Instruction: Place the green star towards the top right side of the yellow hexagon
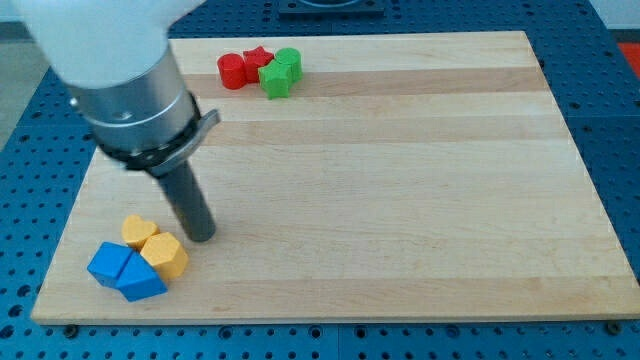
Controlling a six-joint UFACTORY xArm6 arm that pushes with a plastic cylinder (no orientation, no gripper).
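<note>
At the view's bottom left of the wooden board point(400, 200) sits a tight cluster of four blocks. A blue block point(103, 263) lies farthest left, with a blue triangle-like block point(140, 283) touching it on its lower right. Above them is a yellow heart point(139, 231), and just right of the blue pair is the yellow hexagon point(166, 256), touching the heart and the blue triangle.

The arm's rod comes down from the view's top left, and its tip point(201, 236) rests on the board just beside the hexagon, at its upper right, a narrow gap apart. The arm has no jaws, only the rod.

Well apart, at the view's top, a second cluster lies near the board's far edge: a red cylinder point(232, 70), a red star point(259, 58) behind it, then the green star point(277, 78) touching a green cylinder point(289, 60) on its upper right.
</note>
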